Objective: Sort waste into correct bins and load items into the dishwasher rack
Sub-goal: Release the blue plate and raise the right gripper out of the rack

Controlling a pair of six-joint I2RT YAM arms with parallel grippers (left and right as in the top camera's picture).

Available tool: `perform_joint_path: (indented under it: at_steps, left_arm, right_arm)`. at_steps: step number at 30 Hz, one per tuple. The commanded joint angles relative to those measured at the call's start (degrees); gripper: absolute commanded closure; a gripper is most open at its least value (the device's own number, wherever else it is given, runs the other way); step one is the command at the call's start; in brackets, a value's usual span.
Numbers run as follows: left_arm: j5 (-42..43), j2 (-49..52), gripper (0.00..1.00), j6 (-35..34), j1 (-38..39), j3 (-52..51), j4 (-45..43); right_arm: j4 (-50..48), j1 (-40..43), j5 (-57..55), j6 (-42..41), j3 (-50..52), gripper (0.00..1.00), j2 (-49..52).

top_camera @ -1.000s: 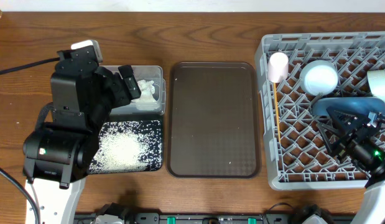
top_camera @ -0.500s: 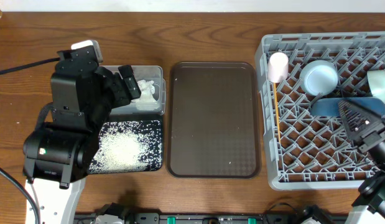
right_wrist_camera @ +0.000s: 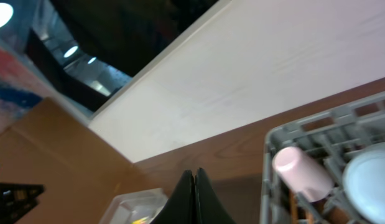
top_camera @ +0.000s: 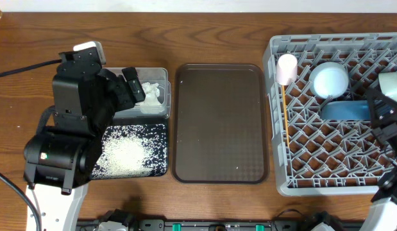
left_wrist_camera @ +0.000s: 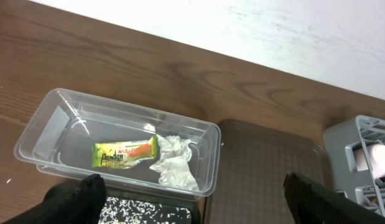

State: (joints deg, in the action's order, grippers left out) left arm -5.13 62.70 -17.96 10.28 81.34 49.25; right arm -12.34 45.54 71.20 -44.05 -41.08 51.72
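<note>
Grey rack [top_camera: 273,115]: sits at the right end of the table, and the dishes are all in it.
Pink cup [top_camera: 287,68]: back-left corner of the rack, standing upright.
Chopsticks [top_camera: 283,106]: along the rack's left edge, just in front of the cup.
White bowl [top_camera: 330,81]: back of the rack, with the dark-blue plate [top_camera: 346,110] just in front of it.
Pale-green bowl [top_camera: 394,86]: at the rack's right edge, partly out of shot.
Clear tub [left_wrist_camera: 68,124]: left side of the table, wrapper [left_wrist_camera: 124,154] and napkin [left_wrist_camera: 173,163] touching inside it.
Black bin [top_camera: 161,128]: right in front of the tub, holding the rice [top_camera: 124,153].
Brown tray [top_camera: 219,122]: middle of the table, between the bins and the rack.
Left gripper [left_wrist_camera: 192,183]: fingers spread wide above the tub, carrying nothing.
Right gripper [right_wrist_camera: 193,186]: fingers pinched together on nothing, over the rack's right side.
</note>
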Motion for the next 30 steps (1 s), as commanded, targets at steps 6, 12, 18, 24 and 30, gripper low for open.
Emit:
perform_joint_path:
  at_steps: [6,12,18,24,30]
  left_arm:
    - [-0.7,0.2,0.05,0.5,-0.2,1.0,0.0]
    - [-0.7,0.2,0.06,0.6,-0.2,1.0,0.0]
    - [-0.7,0.2,0.06,0.6,-0.2,1.0,0.0]
    - [-0.7,0.2,0.06,0.5,-0.2,1.0,0.0]
    - [-0.7,0.2,0.06,0.6,-0.2,1.0,0.0]
  right_arm:
    - [-0.9,-0.4,-2.8,2.4,-8.3,0.98,11.2]
    - [12.2,-2.2,-8.9,8.4,-21.1,0.97,17.1]
    - [45.3,-9.9,-36.0,26.0,-37.6,0.97,21.1]
    - [56.5,-20.7,-58.2,37.0,-43.7,0.96,24.4]
    - [59.5,-23.6,-60.3,37.0,-43.6,0.99,30.8]
